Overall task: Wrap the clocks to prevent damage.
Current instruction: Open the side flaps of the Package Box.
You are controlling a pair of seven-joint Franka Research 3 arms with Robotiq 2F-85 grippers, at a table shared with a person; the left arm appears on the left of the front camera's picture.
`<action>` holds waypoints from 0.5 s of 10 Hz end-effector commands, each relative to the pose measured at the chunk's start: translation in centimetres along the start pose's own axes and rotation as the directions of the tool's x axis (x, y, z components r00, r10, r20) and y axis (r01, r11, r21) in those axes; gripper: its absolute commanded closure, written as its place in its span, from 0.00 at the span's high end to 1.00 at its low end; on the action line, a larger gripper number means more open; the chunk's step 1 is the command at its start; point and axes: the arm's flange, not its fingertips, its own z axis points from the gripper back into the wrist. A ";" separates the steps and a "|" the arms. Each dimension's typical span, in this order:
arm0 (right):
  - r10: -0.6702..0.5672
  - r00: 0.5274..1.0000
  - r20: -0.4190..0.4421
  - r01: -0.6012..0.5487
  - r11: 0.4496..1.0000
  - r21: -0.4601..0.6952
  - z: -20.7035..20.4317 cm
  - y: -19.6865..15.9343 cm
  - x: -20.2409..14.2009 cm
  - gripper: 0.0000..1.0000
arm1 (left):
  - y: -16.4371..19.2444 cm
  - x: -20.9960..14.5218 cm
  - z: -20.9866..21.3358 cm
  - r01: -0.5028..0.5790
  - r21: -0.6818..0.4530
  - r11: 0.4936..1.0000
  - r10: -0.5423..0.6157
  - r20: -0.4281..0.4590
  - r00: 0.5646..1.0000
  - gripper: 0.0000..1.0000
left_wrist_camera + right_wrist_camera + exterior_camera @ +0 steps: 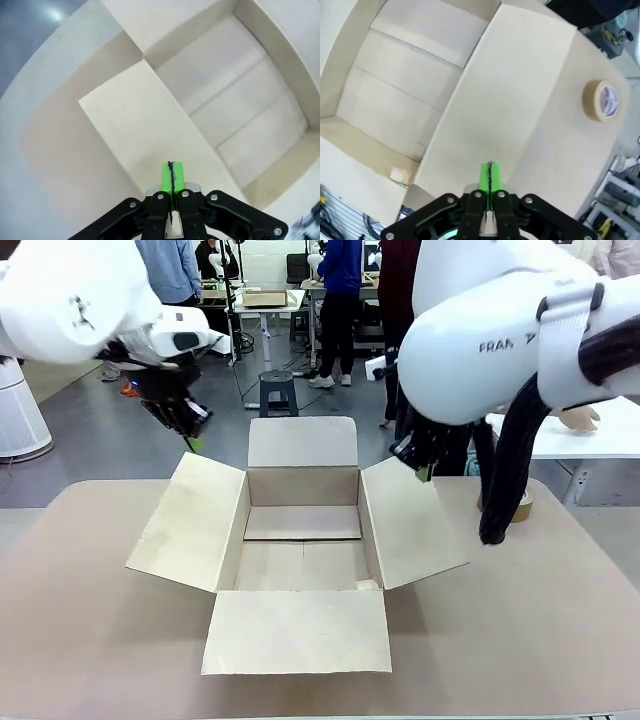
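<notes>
The clocks are out of view. An open, empty cardboard box [300, 550] stands in the middle of the table with its four flaps spread out. My left gripper [193, 443] hangs shut above the box's left flap [135, 125]; in the left wrist view the gripper's [171, 170] green pads press together with nothing between them. My right gripper [424, 475] is also shut and hovers over the right flap [515, 85], its pads closed on nothing in the right wrist view, where it [490, 170] rises from the bottom edge.
A roll of beige tape [520, 505] [602, 100] lies on the tan table [90, 640] to the right of the box. A small pale scrap [398, 175] sits in a box corner. A hand [580, 418] rests on a white table at far right.
</notes>
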 end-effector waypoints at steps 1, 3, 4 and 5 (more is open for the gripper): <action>-0.135 0.990 0.040 0.133 0.989 0.059 -1.8 0.9 -0.7 0.01 | -3.0 -1.3 -1.1 -0.153 0.132 0.979 0.147 0.054 0.988 0.01; -0.233 0.971 0.053 0.230 0.971 0.058 -4.3 0.6 -1.6 0.01 | -3.5 -3.1 -2.7 -0.185 0.134 0.974 0.181 0.041 0.983 0.01; -0.238 0.969 0.062 0.234 0.970 0.069 -5.0 0.3 -2.0 0.01 | -3.5 -3.9 -3.8 -0.200 0.149 0.968 0.202 -0.003 0.979 0.01; -0.246 0.967 0.067 0.243 0.969 0.054 -5.6 0.1 -2.2 0.01 | -3.6 -4.5 -4.5 -0.217 0.155 0.964 0.224 -0.030 0.974 0.01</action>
